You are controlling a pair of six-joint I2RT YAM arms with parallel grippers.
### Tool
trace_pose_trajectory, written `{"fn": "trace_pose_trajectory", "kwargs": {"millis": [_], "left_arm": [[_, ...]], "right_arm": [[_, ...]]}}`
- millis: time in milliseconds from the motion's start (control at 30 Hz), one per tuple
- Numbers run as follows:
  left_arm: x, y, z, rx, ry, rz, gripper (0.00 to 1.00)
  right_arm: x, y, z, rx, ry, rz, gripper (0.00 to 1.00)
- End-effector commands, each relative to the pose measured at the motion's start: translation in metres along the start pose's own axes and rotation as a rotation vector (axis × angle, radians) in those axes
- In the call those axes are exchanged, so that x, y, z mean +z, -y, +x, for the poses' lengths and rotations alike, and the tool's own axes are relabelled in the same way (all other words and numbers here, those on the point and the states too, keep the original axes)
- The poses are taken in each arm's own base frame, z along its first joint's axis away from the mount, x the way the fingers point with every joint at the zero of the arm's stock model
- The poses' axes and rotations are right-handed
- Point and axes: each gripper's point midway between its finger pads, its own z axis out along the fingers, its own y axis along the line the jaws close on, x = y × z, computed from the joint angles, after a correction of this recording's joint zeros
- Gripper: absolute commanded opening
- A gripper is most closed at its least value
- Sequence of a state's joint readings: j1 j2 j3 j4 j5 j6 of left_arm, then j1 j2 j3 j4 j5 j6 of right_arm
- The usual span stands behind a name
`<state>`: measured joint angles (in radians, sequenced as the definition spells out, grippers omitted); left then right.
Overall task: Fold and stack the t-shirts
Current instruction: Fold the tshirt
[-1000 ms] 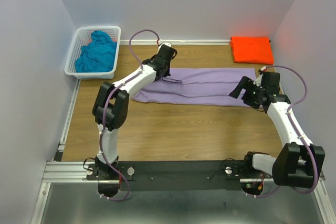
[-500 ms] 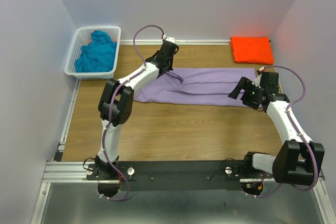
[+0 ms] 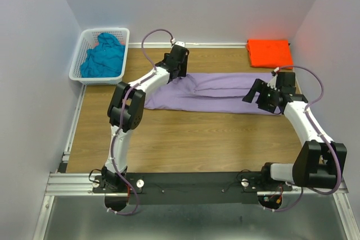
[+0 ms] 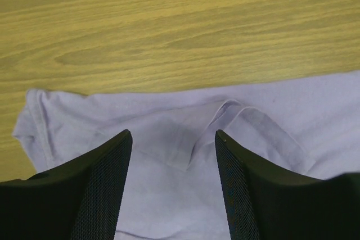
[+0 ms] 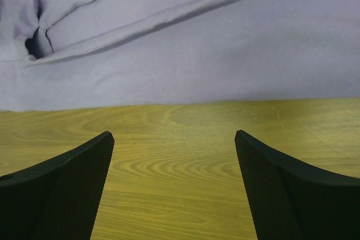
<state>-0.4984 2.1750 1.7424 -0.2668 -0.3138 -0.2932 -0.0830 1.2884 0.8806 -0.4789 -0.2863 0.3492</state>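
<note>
Two black mesh-faced fingers of the left gripper (image 4: 172, 139) stand apart with nothing between them, hanging over the lavender t-shirt (image 3: 219, 91) just inside its far edge. In the left wrist view that edge runs across from 9 to 3 o'clock with bare wood beyond it at 12, a hemmed sleeve lies flat at 9 o'clock, and a small raised pleat sits right ahead of the fingertips. The right gripper (image 5: 174, 139) is also spread wide and holds nothing; its fingers hang over bare wood, just short of the shirt's near hem, which crosses its view straight from 9 to 3 o'clock. Above that hem a folded layer forms a long ridge rising toward 2 o'clock, with a dark pocket of cloth at 10. From above, the lavender shirt lies as a long, narrow folded band across the far half of the table (image 3: 185, 139), the left arm at its 10 o'clock end and the right arm at its 3 o'clock end. A broad strip of bare wood runs between the band and the arm bases at 6 o'clock. The orange t-shirt (image 3: 270, 53) lies folded square in the 1 o'clock corner, close against the walls and apart from the lavender one. The teal t-shirt (image 3: 103, 57) is bunched inside the white basket (image 3: 95, 78) in the 11 o'clock corner.
</note>
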Motion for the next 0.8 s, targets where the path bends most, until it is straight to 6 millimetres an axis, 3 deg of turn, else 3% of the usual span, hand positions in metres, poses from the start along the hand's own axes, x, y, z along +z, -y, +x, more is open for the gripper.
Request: {"fn": "trace_pose_trajectory", "kwargs": {"millis": [0, 67, 100, 133, 200, 233, 267, 367, 433, 667, 767], "left_arm": [[-0.036, -0.016, -0.038, -0.087, 0.082, -0.015, 0.7], [-0.049, -0.028, -0.028, -0.108, 0.071, -0.038, 0.7], [-0.068, -0.035, -0.042, -0.131, 0.112, -0.043, 0.7], [-0.075, -0.041, -0.04, -0.152, 0.115, -0.05, 0.7], [-0.093, -0.052, -0.025, -0.168, 0.104, -0.059, 0.68], [-0.092, -0.059, 0.0, -0.171, 0.059, -0.068, 0.64], [-0.102, -0.062, -0.002, -0.184, 0.076, -0.058, 0.62], [-0.101, -0.075, 0.04, -0.197, 0.007, -0.07, 0.5], [-0.101, -0.081, 0.065, -0.198, -0.04, -0.074, 0.44], [-0.091, -0.093, 0.101, -0.222, -0.099, -0.079, 0.34], [-0.088, -0.102, 0.115, -0.236, -0.137, -0.102, 0.3]], "right_arm": [[0.002, -0.02, -0.008, -0.047, -0.011, -0.034, 0.95], [0.01, -0.025, -0.007, -0.06, -0.021, -0.035, 0.94], [0.012, -0.029, -0.009, -0.065, -0.023, -0.04, 0.93], [0.015, -0.037, -0.005, -0.082, -0.034, -0.053, 0.92], [0.025, -0.045, -0.002, -0.098, -0.046, -0.063, 0.9], [0.032, -0.046, -0.002, -0.094, -0.053, -0.061, 0.88], [0.035, -0.049, -0.001, -0.095, -0.06, -0.066, 0.87], [0.042, -0.051, -0.003, -0.088, -0.055, -0.061, 0.84], [0.047, -0.045, -0.005, -0.073, -0.049, -0.027, 0.82], [0.058, -0.006, -0.01, -0.038, -0.014, 0.149, 0.79], [0.062, 0.022, -0.012, 0.022, 0.014, 0.26, 0.77]]}}
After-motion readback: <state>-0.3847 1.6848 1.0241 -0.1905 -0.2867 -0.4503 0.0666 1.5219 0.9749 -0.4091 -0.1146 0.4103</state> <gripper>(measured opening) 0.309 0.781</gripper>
